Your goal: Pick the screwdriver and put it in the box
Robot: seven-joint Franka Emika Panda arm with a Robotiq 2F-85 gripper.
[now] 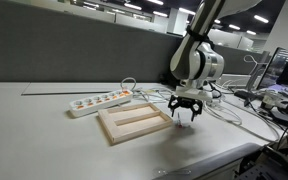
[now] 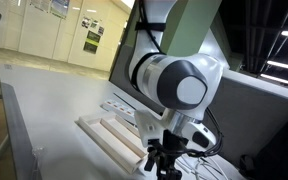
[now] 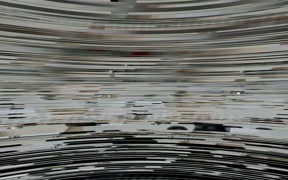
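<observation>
Office bench, white tabletop | gripper low, box just beside it; jaws fully open (wrist view garbled) | screwdriver red speck at its fingertips | judged light, slim, prone to roll; grip handle.

A long white power strip with orange switches lies on the pale table. Thin cables trail across the table close to the strip's end. A grey partition stands behind. Posters hang on a yellowish wall. The wrist view shows only blurred streaks.
</observation>
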